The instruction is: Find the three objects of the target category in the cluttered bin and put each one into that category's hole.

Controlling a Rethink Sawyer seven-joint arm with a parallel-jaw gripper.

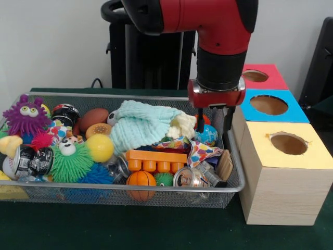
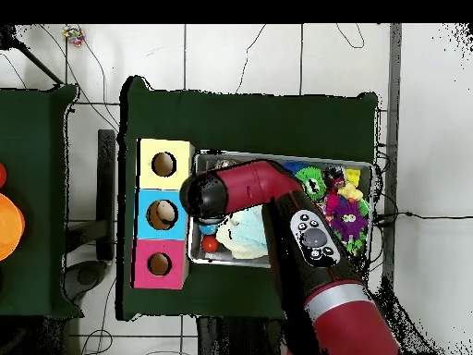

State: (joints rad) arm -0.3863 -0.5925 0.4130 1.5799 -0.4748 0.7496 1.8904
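Observation:
My gripper (image 1: 214,125) hangs open over the right end of the wire bin (image 1: 156,189). Its fingers (image 1: 200,121) straddle a blue globe ball (image 1: 209,135) just below them, and nothing is held. Beside the bin stand three boxes with round holes: red (image 1: 257,76), blue (image 1: 269,104) and yellow (image 1: 289,144). From above, the yellow box (image 2: 164,164), blue box (image 2: 162,214) and red box (image 2: 159,264) line up left of the bin (image 2: 356,166). The arm (image 2: 245,189) hides the gripper there.
The bin holds a mint knitted cloth (image 1: 138,125), an orange toy brick (image 1: 156,160), a small basketball (image 1: 141,180), a yellow ball (image 1: 100,147), a green spiky toy (image 1: 70,162), a purple fuzzy monster (image 1: 26,117), cans (image 1: 31,160) and a patterned cloth (image 1: 202,152).

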